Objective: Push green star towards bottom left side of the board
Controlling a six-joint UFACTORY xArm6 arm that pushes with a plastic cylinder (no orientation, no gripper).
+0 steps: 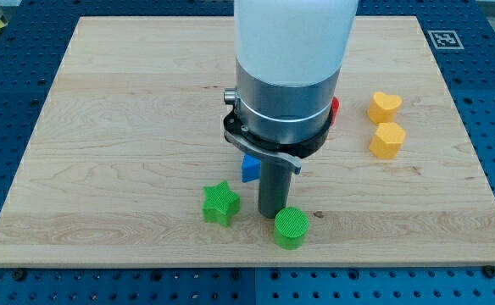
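Note:
The green star (220, 203) lies on the wooden board (129, 127) near the view's bottom, left of centre. My tip (270, 213) rests on the board just right of the star, with a small gap between them. A green cylinder (291, 228) sits right next to my tip, at its lower right. A blue block (250, 168) is partly hidden behind the rod, above the star and to its right.
A red block (335, 108) peeks out at the right of the arm's body. A yellow heart (384, 106) and a yellow hexagon (387, 140) lie at the view's right. The arm's large body hides the board's top centre.

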